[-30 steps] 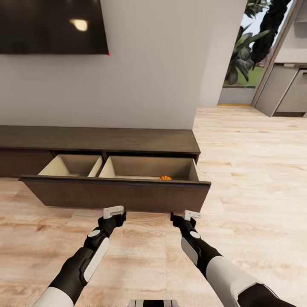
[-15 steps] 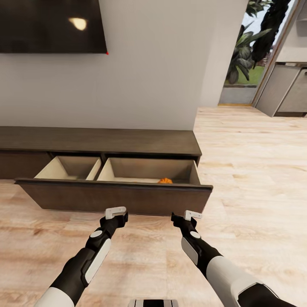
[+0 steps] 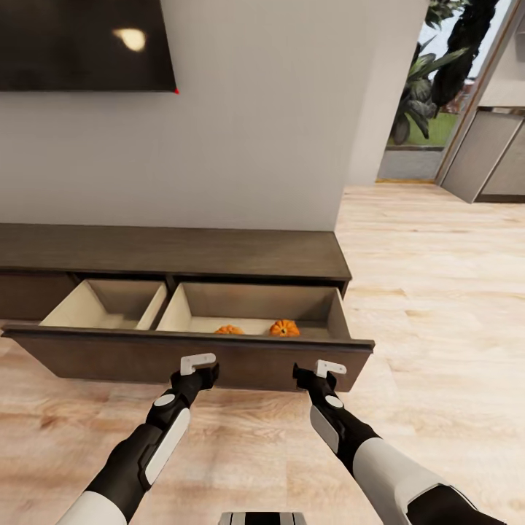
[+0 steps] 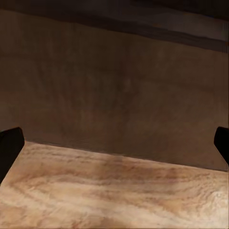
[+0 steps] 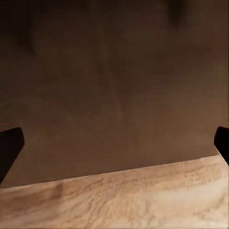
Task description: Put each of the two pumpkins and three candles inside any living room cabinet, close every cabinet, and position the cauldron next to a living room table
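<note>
Head view: your left claw (image 3: pixel 197 362) and right claw (image 3: pixel 329 367) both sit just in front of the dark front panel of the open drawer (image 3: pixel 189 357) of the cabinet (image 3: pixel 175 251). In each wrist view the fingertips (image 4: pixel 9 145) stand at the far edges of the picture, so both claws are spread wide and hold nothing. The drawer is pulled well out from the cabinet body and has two pale compartments. The two pumpkins lie in the compartment on your right, near its front wall: one pumpkin (image 3: pixel 284 328) toward the middle, the other pumpkin (image 3: pixel 229 329) just beside it, partly hidden by the front edge. The compartment on your left shows bare floor where visible. The wooden floor (image 3: pixel 430 292) lies open to your right of the cabinet's end, toward the doorway with plants (image 3: pixel 419 87). A dark screen (image 3: pixel 80 44) hangs on the wall above the cabinet. No readable writing or labels.
</note>
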Motion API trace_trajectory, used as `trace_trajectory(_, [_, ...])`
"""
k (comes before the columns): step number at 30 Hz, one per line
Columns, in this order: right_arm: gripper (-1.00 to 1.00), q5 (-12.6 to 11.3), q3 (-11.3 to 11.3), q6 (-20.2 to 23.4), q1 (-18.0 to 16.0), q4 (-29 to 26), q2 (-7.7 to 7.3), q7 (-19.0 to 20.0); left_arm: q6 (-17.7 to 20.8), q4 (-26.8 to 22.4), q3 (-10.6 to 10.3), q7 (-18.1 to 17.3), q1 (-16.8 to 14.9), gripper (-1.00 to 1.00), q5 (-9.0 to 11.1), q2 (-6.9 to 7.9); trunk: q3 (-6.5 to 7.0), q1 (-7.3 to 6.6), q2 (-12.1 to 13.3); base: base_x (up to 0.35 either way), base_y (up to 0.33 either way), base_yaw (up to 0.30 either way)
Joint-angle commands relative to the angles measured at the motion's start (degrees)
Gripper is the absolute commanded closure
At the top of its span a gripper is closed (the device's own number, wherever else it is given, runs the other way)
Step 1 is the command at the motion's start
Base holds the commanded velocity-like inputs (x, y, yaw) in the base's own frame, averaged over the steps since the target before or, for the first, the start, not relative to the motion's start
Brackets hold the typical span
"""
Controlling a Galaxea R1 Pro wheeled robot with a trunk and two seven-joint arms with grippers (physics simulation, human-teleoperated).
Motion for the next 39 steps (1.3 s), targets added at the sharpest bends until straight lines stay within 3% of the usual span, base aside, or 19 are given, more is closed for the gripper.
trace_trajectory(1, [-1.00,-0.5,0.5,-0.2,0.0,0.0,-0.03,-0.3,0.1,-0.1,-0.3,0.6,0.0,-1.00,0.6,0.08,-0.05,0.02,0.0,0.250,0.000,0.000])
trace_trajectory(15, [-1.00,-0.5,0.5,-0.2,0.0,0.0,-0.03,-0.3,0.1,-0.1,-0.3,0.6,0.0,-1.00,0.5,0.09,-0.05,0.02,0.0,0.092,0.000,0.000])
trace_trajectory(39, [-1.00,-0.6,0.5,-0.1,0.0,0.1,-0.03,-0.3,0.1,-0.1,-0.3,0.6,0.0,-1.00,0.4,0.08,-0.05,0.02,0.0,0.308,0.000,0.000])
